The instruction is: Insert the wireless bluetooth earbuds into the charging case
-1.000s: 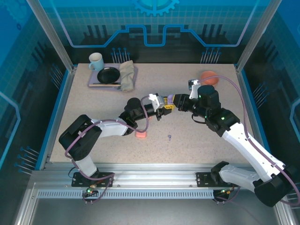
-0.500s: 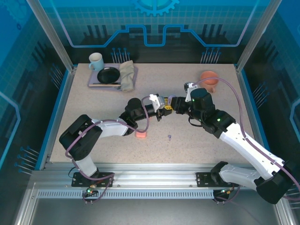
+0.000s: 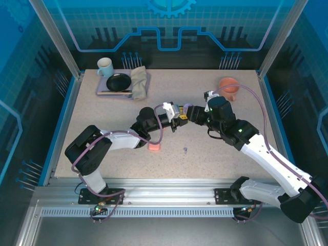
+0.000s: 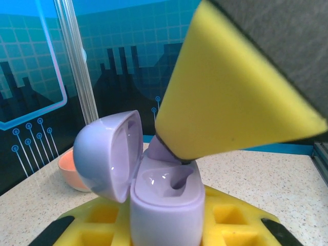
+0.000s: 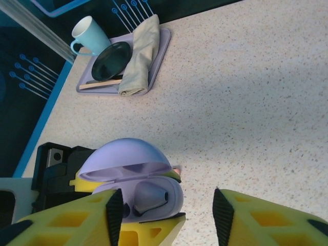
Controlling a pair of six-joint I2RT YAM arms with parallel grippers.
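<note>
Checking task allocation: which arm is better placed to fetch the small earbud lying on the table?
Right, probably. The right pincer stands open and empty, while the left pincer is clamped on the open purple case. The earbud lies near both.

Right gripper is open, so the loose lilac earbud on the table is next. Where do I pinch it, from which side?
Come straight down on the lilac earbud with the right gripper: it lies on bare table, clear of the pink case, so nothing blocks either jaw. Probably pinch across the thicker head, not the thin stem; its heading is too small to read.
</note>
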